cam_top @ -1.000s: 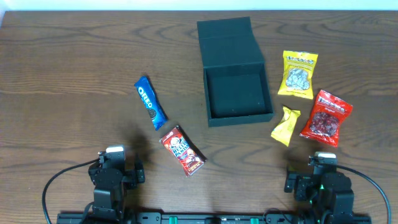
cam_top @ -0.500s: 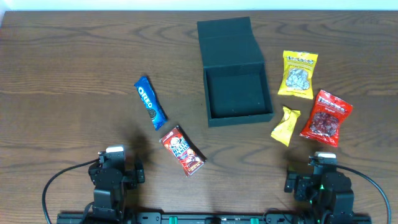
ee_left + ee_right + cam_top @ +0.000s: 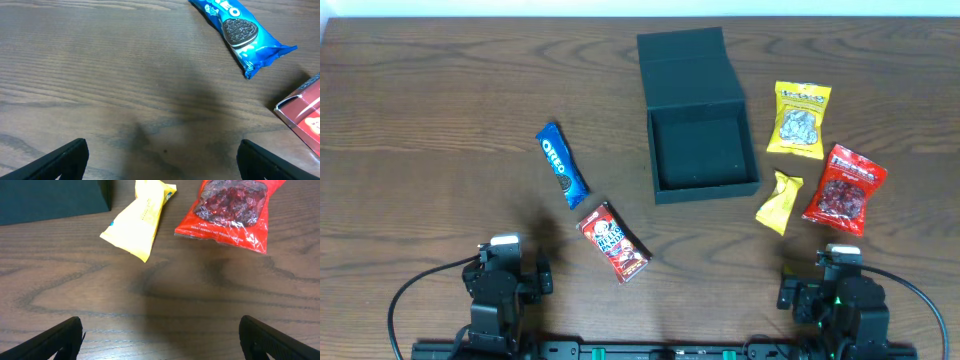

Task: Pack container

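Note:
The dark teal-green container (image 3: 703, 150) sits open at the table's middle back, its flap lid (image 3: 688, 64) folded away, and its inside looks empty; its corner (image 3: 55, 200) shows in the right wrist view. A blue Oreo packet (image 3: 561, 165) (image 3: 239, 30) and a red snack packet (image 3: 613, 242) (image 3: 305, 112) lie to its left. To the right lie a yellow nut bag (image 3: 799, 119), a small yellow packet (image 3: 779, 201) (image 3: 139, 220) and a red berry bag (image 3: 845, 188) (image 3: 230, 210). My left gripper (image 3: 161, 157) and right gripper (image 3: 160, 335) are open over bare wood near the front edge.
Both arms (image 3: 500, 285) (image 3: 840, 295) rest at the table's front edge with black cables looping beside them. The brown wooden table (image 3: 420, 130) spreads wide on the left. A pale strip runs along the far edge.

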Motion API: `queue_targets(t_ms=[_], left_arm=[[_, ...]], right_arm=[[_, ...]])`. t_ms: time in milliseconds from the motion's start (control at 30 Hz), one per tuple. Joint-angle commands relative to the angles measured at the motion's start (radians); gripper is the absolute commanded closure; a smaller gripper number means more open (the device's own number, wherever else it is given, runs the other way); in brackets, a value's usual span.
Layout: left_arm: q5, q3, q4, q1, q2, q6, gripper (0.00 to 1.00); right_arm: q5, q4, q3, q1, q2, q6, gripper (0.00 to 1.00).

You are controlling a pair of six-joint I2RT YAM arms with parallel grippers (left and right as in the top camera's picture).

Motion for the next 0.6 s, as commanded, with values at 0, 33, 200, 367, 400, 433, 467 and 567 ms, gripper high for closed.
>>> queue_targets(t_ms=[0,33,200,367,400,433,467,567], left_arm=[[-0.006,-0.02,-0.015,-0.002,-0.006,0.007,0.04],[-0.006,-0.02,-0.015,-0.002,-0.006,0.007,0.04],[-0.007,-0.02,-0.015,-0.002,-0.006,0.007,0.04],[-0.007,-0.02,-0.015,-0.002,-0.006,0.007,0.04],[-0.007,-0.02,-0.015,-0.002,-0.006,0.007,0.04],[-0.007,-0.02,-0.015,-0.002,-0.006,0.007,0.04],[-0.006,-0.02,-0.015,-0.002,-0.006,0.007,0.04],[-0.006,-0.02,-0.015,-0.002,-0.006,0.007,0.04]], right_arm=[[0.002,-0.005,-0.003,-0.01,-0.005,-0.014,0.01],[0.006,-0.005,0.002,-0.01,0.005,-0.014,0.01],[0.019,0.014,0.073,-0.005,0.107,-0.014,0.01],[0.025,0.062,0.208,0.008,0.273,-0.014,0.01],[0.026,0.064,0.24,0.01,0.309,-0.014,0.01],[0.032,0.064,0.272,0.011,0.343,-0.015,0.01],[0.041,0.065,0.301,0.011,0.372,-0.015,0.01],[0.078,0.066,0.42,0.011,0.476,-0.014,0.01]])
